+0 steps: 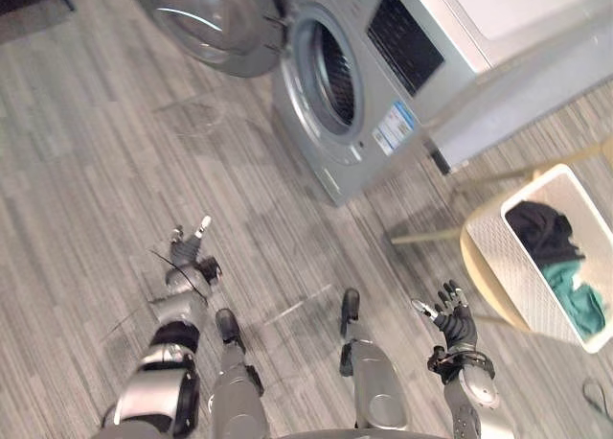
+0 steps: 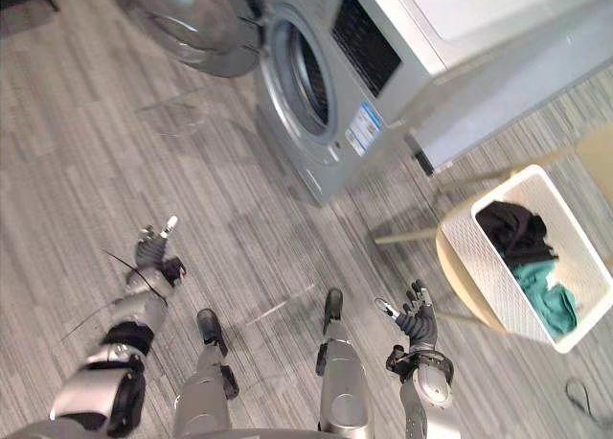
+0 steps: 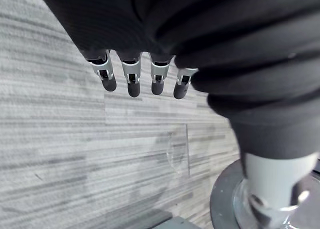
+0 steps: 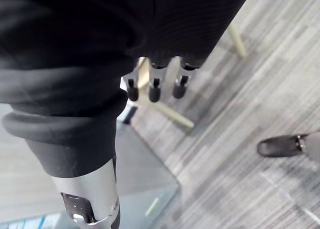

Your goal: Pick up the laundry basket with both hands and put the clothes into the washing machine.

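A white laundry basket [image 1: 498, 242] stands on a round wooden stool [image 1: 476, 266] at the right, holding dark clothes [image 1: 539, 230] and teal clothes [image 1: 579, 295]. The grey washing machine [image 1: 383, 84] stands ahead with its round door [image 1: 206, 22] swung wide open to the left and the drum opening [image 1: 330, 75] showing. My left hand [image 1: 189, 262] hangs over the floor at the lower left, fingers relaxed and empty. My right hand [image 1: 454, 321] is raised at the lower right, open, a short way left of the stool and apart from the basket.
Grey striped carpet floor [image 1: 115, 171] spreads between me and the machine. The stool's pale legs [image 1: 421, 236] reach toward the washer. The machine's own white top shows at the upper right.
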Controlling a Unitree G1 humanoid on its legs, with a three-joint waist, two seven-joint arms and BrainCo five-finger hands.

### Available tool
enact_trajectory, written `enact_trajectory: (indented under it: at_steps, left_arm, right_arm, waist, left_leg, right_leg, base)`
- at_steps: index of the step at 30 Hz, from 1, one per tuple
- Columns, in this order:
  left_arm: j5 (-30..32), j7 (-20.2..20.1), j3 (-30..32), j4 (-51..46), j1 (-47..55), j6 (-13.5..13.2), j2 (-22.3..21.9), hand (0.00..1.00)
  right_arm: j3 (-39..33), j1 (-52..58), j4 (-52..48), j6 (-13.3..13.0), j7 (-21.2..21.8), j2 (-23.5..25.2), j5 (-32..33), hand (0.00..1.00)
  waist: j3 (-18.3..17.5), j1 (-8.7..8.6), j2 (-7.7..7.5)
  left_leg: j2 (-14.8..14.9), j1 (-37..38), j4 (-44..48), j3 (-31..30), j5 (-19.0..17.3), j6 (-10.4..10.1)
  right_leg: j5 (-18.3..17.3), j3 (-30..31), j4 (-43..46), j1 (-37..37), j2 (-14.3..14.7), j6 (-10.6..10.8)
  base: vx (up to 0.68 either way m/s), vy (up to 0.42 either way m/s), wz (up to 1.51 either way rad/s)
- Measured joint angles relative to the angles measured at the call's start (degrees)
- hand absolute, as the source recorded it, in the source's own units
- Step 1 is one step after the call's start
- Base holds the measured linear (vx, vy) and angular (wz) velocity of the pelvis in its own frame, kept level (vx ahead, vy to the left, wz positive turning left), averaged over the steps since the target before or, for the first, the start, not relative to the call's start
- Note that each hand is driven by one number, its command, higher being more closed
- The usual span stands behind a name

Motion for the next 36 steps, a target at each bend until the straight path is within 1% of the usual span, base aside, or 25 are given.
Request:
enact_trajectory:
  at_steps: [1,2,3,4,5,6,8,10,12,13,14,15,16,17,19,20,21,26,30,33,36]
  left_arm:
    - [-1.8,-0.4,0.6,0.6,-2.6,-0.3,2.3,0.0]
    - [-3.6,-0.5,0.9,0.6,-5.2,-0.9,4.4,0.0]
    - [-4.6,-0.5,1.0,0.6,-6.4,-1.3,5.1,0.0]
    - [-6.9,-0.6,1.8,0.6,-9.0,-2.0,6.0,0.0]
    - [-10.8,-0.3,3.3,0.3,-12.0,-2.7,5.9,0.0]
    - [-12.1,-0.2,3.6,0.1,-13.3,-2.9,6.0,0.0]
    - [-16.3,0.7,5.1,-2.5,-16.5,-3.4,5.2,0.0]
    - [-18.5,0.9,5.4,-4.2,-18.7,-3.9,5.2,0.0]
    - [-21.7,0.9,5.4,-7.1,-21.9,-4.8,5.2,0.0]
    - [-22.2,1.0,5.5,-7.5,-23.1,-5.0,5.3,0.0]
    - [-23.2,1.0,5.4,-8.6,-24.9,-5.2,5.6,0.0]
    - [-23.5,1.1,5.4,-8.9,-26.8,-5.3,5.9,0.0]
    - [-23.5,1.4,5.4,-9.1,-27.8,-5.2,5.9,0.0]
    - [-23.5,2.3,5.3,-10.3,-29.5,-5.2,6.1,0.0]
    - [-23.6,3.2,5.3,-14.0,-30.8,-5.4,7.3,0.0]
    - [-23.8,3.3,5.3,-15.9,-31.8,-5.7,8.2,0.0]
    - [-24.2,3.7,5.3,-17.6,-32.6,-6.5,9.3,0.0]
    - [-25.9,6.3,5.2,-18.4,-38.5,-8.3,12.9,0.0]
    - [-25.9,7.7,4.7,-20.2,-41.8,-9.9,14.8,0.0]
    - [-26.0,8.5,4.7,-20.1,-41.7,-9.9,14.8,0.0]
    - [-26.0,8.5,4.6,-20.0,-41.7,-9.9,14.8,0.0]
  right_arm:
    - [-0.1,0.5,-1.2,0.0,-0.1,0.7,1.2,0.0]
    - [-0.8,1.2,-2.9,0.0,-0.2,1.8,1.7,0.0]
    - [-1.0,1.8,-4.1,0.0,-0.4,2.4,1.9,0.0]
    - [-1.1,3.4,-6.6,-0.2,-0.6,3.2,2.5,0.0]
    - [-1.0,4.9,-9.3,-0.4,-1.4,4.0,3.5,0.0]
    - [-0.9,5.2,-10.5,-0.4,-1.7,4.2,3.6,0.0]
    - [-0.5,5.5,-15.0,-0.9,-2.8,4.2,4.3,0.0]
    - [-0.1,5.5,-17.9,-1.6,-2.9,4.1,5.4,0.0]
    - [0.7,5.6,-20.6,-2.8,-3.8,4.1,6.1,0.0]
    - [0.9,5.6,-21.2,-3.0,-3.8,4.1,6.4,0.0]
    - [1.2,5.8,-21.9,-3.3,-3.9,4.1,7.5,0.0]
    - [1.7,6.0,-22.3,-3.4,-3.9,4.1,8.0,0.0]
    - [2.0,6.1,-22.4,-3.4,-3.9,4.1,8.1,0.0]
    - [2.8,6.2,-22.6,-3.4,-3.9,4.0,9.1,0.0]
    - [4.0,6.4,-23.7,-3.5,-3.9,3.8,10.4,0.0]
    - [4.3,6.9,-24.5,-4.1,-3.8,3.8,10.9,0.0]
    - [4.4,7.2,-24.6,-4.7,-3.7,3.6,11.6,0.0]
    - [5.4,9.9,-24.5,-5.7,-3.6,2.4,12.9,0.0]
    - [5.6,10.8,-24.3,-5.8,-3.5,2.1,13.1,0.0]
    - [5.6,10.9,-24.2,-5.8,-3.1,1.9,13.1,0.0]
    - [5.6,11.0,-24.2,-5.9,-2.5,1.9,13.1,0.0]
  waist:
    - [0.1,-0.84,-0.21]
    - [0.4,-1.21,-0.81]
    - [0.6,-1.11,-1.07]
    - [0.7,-1.12,-1.4]
    - [1.1,-1.09,-1.74]
    - [1.5,-1.07,-1.79]
    - [2.1,-0.98,-1.77]
    - [3.7,-0.89,-1.7]
    - [4.5,-0.89,-1.61]
    - [4.9,-0.89,-1.57]
    - [5.0,-0.81,-1.55]
    - [5.0,-0.46,-1.54]
    - [5.1,-0.09,-1.54]
    - [5.9,0.46,-1.5]
    - [6.1,0.49,-1.46]
    - [6.1,0.52,-1.46]
    - [6.1,0.52,-1.46]
    - [6.1,0.55,-1.47]
    - [6.1,0.51,-1.5]
    - [6.1,0.83,-1.51]
    - [6.1,0.61,-1.53]
  left_leg:
    - [0.6,-1.2,0.3,1.0,0.1,0.0]
    - [1.6,-2.3,0.9,2.2,0.0,-0.2]
    - [2.2,-3.0,1.7,2.6,-0.3,-0.6]
    - [3.4,-5.0,3.3,3.0,-0.8,-1.3]
    - [5.0,-7.2,5.5,3.0,-1.4,-1.9]
    - [5.8,-8.2,6.7,3.0,-1.9,-2.1]
    - [8.9,-12.8,11.4,2.8,-3.8,-2.8]
    - [10.4,-14.3,13.4,2.8,-4.5,-3.0]
    - [11.8,-18.0,16.2,2.9,-5.2,-3.0]
    - [12.2,-19.0,17.0,3.2,-5.2,-3.0]
    - [13.0,-21.4,18.6,4.6,-5.3,-2.9]
    - [13.9,-23.4,20.1,5.1,-5.6,-2.3]
    - [14.3,-24.1,20.8,5.1,-5.8,-2.1]
    - [15.3,-25.2,22.4,5.5,-6.2,-2.1]
    - [16.4,-27.1,24.2,5.3,-7.0,-2.0]
    - [16.6,-28.3,25.0,5.2,-7.3,-1.9]
    - [17.2,-29.4,26.3,5.2,-8.0,-1.8]
    - [19.2,-31.8,30.9,4.4,-10.4,-1.8]
    - [19.4,-33.8,32.5,3.5,-10.9,-1.4]
    - [19.9,-34.1,33.3,3.6,-10.9,-1.3]
    - [20.1,-34.6,34.1,3.3,-11.2,-1.0]
  right_leg:
    - [0.7,0.8,-0.3,-1.6,0.8,-0.5]
    - [1.0,1.7,-0.6,-3.2,1.6,-0.8]
    - [1.3,2.0,-0.7,-3.9,2.2,-1.1]
    - [1.7,2.4,-0.9,-5.4,3.1,-1.6]
    - [2.0,2.0,-0.9,-6.6,4.1,-1.7]
    - [2.2,1.8,-1.0,-6.9,4.5,-1.9]
    - [2.5,1.2,-1.2,-8.9,6.1,-2.4]
    - [2.7,0.6,-1.3,-9.2,6.8,-2.6]
    - [3.0,-0.1,-1.3,-11.7,7.5,-2.9]
    - [3.2,-0.2,-1.2,-12.4,7.6,-3.1]
    - [3.5,-0.4,-1.2,-14.0,7.8,-3.6]
    - [3.7,-0.5,-1.2,-15.3,8.2,-3.7]
    - [3.9,-0.5,-1.2,-15.8,8.3,-3.7]
    - [3.9,-0.8,-1.2,-16.0,8.7,-3.7]
    - [4.0,-1.2,-1.2,-17.0,9.2,-3.7]
    - [4.2,-1.2,-1.2,-18.0,9.3,-4.0]
    - [4.4,-1.2,-1.2,-18.5,9.4,-4.2]
    - [4.5,-1.4,-1.2,-18.8,10.2,-4.4]
    - [4.7,-1.8,-1.3,-19.7,10.1,-4.7]
    - [4.9,-1.9,-1.3,-19.7,10.3,-5.0]
    - [5.3,-2.2,-1.3,-19.7,10.3,-5.4]
  base:
    - [-0.03,-0.096,-0.57]
    - [-0.03,-0.096,-0.51]
    - [-0.03,-0.112,-0.44]
    - [-0.03,-0.118,-0.33]
    - [-0.02,-0.117,-0.25]
    - [-0.04,-0.105,-0.19]
    - [-0.04,-0.091,-0.17]
    - [-0.01,-0.058,-0.08]
    - [-0.01,-0.017,-0.03]
    - [0.0,0.0,0.0]
    - [-0.02,0.018,-0.04]
    - [-0.04,0.021,-0.11]
    - [-0.04,0.026,-0.13]
    - [-0.03,0.025,-0.12]
    - [-0.05,0.025,-0.1]
    - [-0.05,0.035,-0.13]
    - [-0.03,0.036,-0.12]
    - [-0.03,0.036,-0.1]
    - [-0.02,0.029,-0.01]
    - [-0.01,0.01,-0.01]
    - [0.0,0.0,0.0]
